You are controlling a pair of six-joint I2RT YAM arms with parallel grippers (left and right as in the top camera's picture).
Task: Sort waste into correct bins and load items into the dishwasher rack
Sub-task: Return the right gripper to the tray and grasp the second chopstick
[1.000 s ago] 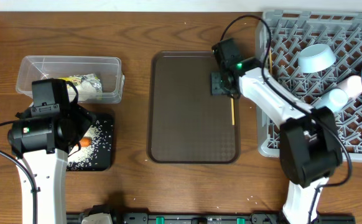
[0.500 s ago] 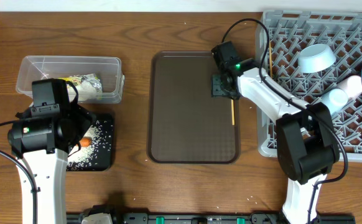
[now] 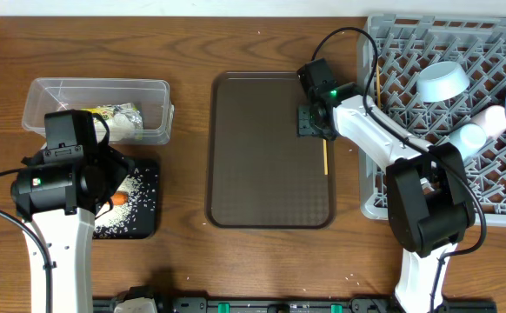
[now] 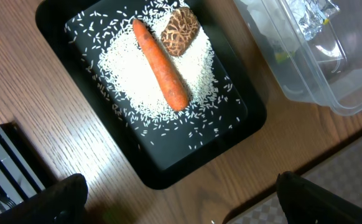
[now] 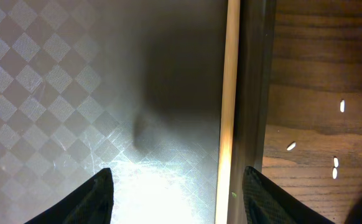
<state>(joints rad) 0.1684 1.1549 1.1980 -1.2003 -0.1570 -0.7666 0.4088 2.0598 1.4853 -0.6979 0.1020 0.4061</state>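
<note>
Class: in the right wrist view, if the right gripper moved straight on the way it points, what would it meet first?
Most likely the wooden chopstick, lying between the right gripper's open fingers against the brown tray's right rim, then the tray floor. Depth is unclear.

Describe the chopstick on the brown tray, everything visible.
The chopstick is a thin, straight stick of pale wood, plain and apparently intact. It lies flat on the brown serving tray, running lengthwise along the right side, right up against the raised rim in the right wrist view. In the overhead view its far end is hidden under the right claw, whose fingers stand open on either side and do not grip it.
</note>
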